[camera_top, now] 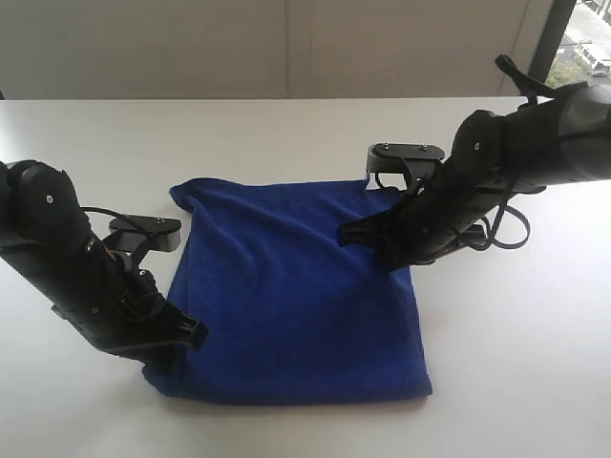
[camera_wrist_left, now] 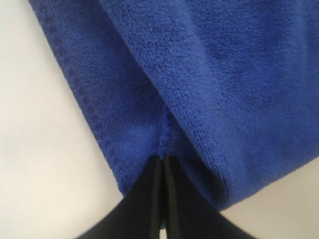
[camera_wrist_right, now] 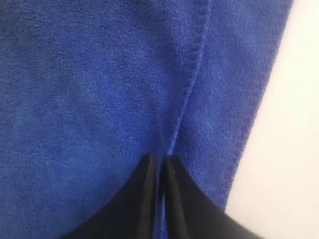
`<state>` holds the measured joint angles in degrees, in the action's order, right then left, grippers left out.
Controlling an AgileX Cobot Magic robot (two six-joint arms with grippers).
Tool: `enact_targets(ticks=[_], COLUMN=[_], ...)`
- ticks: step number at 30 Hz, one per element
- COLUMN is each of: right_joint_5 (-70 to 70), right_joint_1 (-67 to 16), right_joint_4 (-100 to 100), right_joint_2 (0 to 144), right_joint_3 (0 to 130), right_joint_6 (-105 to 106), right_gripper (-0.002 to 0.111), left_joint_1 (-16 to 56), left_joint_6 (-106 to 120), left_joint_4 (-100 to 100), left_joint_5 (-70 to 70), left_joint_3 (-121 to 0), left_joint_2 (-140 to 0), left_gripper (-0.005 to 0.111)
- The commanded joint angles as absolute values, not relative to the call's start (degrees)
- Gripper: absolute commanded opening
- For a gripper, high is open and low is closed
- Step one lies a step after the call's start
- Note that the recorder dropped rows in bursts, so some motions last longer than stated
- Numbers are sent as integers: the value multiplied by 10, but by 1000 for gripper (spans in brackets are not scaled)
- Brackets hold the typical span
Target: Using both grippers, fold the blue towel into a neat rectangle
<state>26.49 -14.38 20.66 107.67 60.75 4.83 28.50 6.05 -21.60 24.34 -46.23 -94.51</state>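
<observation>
The blue towel (camera_top: 296,286) lies on the white table (camera_top: 286,134) as a rough rectangle with an upper layer folded over a lower one. My left gripper (camera_top: 188,334) is at the towel's near left corner, and its jaws (camera_wrist_left: 163,159) are shut on a puckered fold of the blue towel (camera_wrist_left: 224,74). My right gripper (camera_top: 351,232) reaches in over the towel's right side. It is also shut (camera_wrist_right: 160,160), with a sliver of the stitched edge of the blue towel (camera_wrist_right: 89,89) between the fingers. The white tag does not show.
A pale wall runs behind the table's far edge (camera_top: 239,99), and a window (camera_top: 584,38) shows at the top right. Bare tabletop (camera_top: 516,363) surrounds the towel on all sides.
</observation>
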Motion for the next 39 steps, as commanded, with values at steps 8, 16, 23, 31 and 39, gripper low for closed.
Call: enact_targets(ticks=[8,16,23,31,39], right_joint_5=[262,280,309,316,316], right_joint_1=[-143,-142,-142,-142,-142], right_joint_4=[196,78,-7,-21,-25], right_joint_2=[1070,1033,1029,1030,1059], right_joint_3=[607,607,606,606,606], right_joint_6=[62,-54,-122,-133,-134], right_gripper=[0,0,0,0,0], left_joint_1=[287,287,287,287,287], left_joint_6=[60,60,60,60,60], left_joint_4=[-220,-220,-220,-220,-220], left_joint_5=[251,251,252,252,253], left_joint_3=[-458,-458,-458,-458,-458], left_joint_2=[-940,-940,-940,-940,-940], left_gripper=[0,0,0,0,0])
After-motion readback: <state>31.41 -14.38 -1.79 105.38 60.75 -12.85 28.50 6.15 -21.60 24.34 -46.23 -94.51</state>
